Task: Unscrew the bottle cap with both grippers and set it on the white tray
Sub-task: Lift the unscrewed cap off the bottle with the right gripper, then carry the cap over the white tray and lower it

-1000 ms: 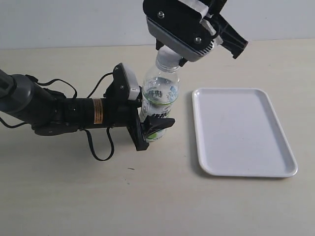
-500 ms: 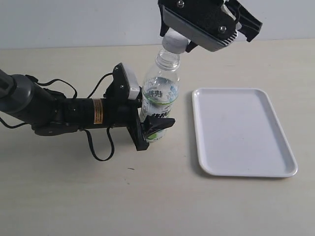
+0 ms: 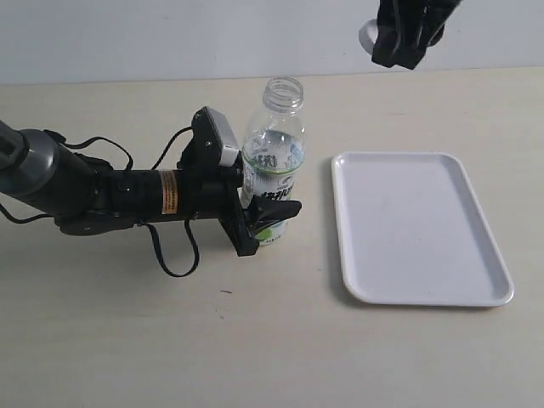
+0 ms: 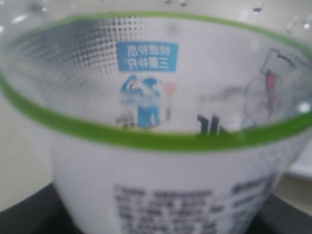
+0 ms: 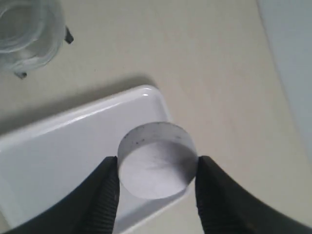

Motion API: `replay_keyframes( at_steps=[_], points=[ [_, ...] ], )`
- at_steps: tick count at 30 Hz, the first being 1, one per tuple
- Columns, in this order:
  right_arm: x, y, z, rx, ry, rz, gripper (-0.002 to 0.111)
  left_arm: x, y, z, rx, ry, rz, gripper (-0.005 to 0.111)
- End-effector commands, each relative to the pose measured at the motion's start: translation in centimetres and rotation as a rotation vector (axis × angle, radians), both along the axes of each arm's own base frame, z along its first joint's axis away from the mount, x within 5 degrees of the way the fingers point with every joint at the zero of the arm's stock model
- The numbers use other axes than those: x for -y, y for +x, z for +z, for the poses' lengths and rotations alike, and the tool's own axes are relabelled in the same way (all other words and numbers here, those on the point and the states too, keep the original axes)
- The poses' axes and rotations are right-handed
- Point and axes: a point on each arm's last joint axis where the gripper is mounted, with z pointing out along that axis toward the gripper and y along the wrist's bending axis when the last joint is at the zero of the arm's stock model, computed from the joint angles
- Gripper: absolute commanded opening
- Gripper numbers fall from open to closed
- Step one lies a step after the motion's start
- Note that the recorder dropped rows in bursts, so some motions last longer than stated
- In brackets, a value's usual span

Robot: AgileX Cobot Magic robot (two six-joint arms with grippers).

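Nearest, the left gripper (image 3: 270, 212) has its jaws clamped partway closed around the lower body of the bottle (image 3: 274, 161), which stands uncapped on the table (image 3: 255, 357). With the neck open, I judge that any slackening or twist of that grip could tip the bottle and spill whatever is inside. The frames do not show how full it is.

Just beside it lies the white tray (image 3: 421, 229), bare.

Farthest and highest, the right gripper (image 3: 393, 47) pinches the bottle cap (image 5: 156, 161) across its sides, fingers (image 5: 105, 195) parted only to the cap's width. In the right wrist view the cap hangs over a corner of the tray, not its middle. Released here, it would likely strike the rim and roll off onto the table. A round cap dropped from this height may bounce out anyway.

Writing: the orange label (image 3: 169, 191) on the left arm carries dark print too small to read. The bottle's label shows a green band, a blue patch (image 4: 147, 56) with white Chinese characters seen reversed through the clear wall, large dark characters and fine print — all too blurred to read.
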Motion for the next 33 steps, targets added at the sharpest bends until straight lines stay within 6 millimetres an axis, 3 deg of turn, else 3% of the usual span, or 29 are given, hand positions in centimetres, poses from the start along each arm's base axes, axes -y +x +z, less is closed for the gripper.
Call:
replay_keyframes(
  at_steps=[1,7,22,28,33],
  points=[
    [2.4,2.1,-2.6,-0.125,0.211,-0.363,0.0,-0.2,0.3,0.1,-0.021,-0.017,0.033,0.001],
    [4.3,3.8,-7.1,-0.306,0.238,-0.67,0.0,-0.5,0.7,0.2,-0.043,-0.041,0.076,0.001],
    [4.0,7.2,-16.2,-0.389,0.215,-0.781,0.0,-0.5,0.8,0.5,-0.073,-0.081,0.104,0.001],
    [5.8,7.8,-17.7,-0.352,0.134,-0.834,0.0,-0.6,1.1,0.6,-0.078,-0.093,0.132,0.001],
    [8.7,7.1,-16.7,-0.4,0.095,-0.882,0.0,-0.6,1.2,0.6,-0.085,-0.101,0.149,0.001]
  ],
)
